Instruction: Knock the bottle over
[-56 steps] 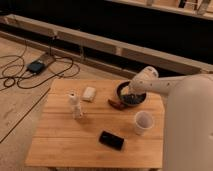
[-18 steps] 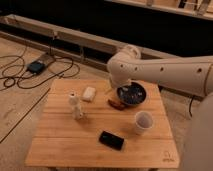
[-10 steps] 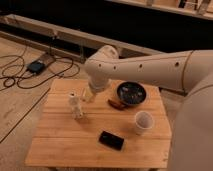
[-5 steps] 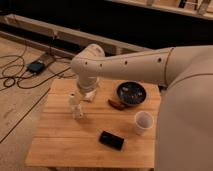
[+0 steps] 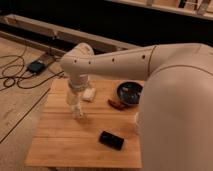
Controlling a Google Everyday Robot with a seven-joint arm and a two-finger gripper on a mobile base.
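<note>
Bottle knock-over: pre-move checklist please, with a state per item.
1. Bottle upright on the table, not yet knocked over: ok.
2. Gripper in position: ok, it sits just over the bottle's top at the table's back left.
3. Gripper touching the bottle: cannot tell, the two overlap in this view.
4. White block clear of the bottle: ok, close behind it to the right but apart.
5. Phone clear of the bottle: ok, well apart near the front edge.
6. Bowl clear of the bottle: ok, far off to the right.
</note>
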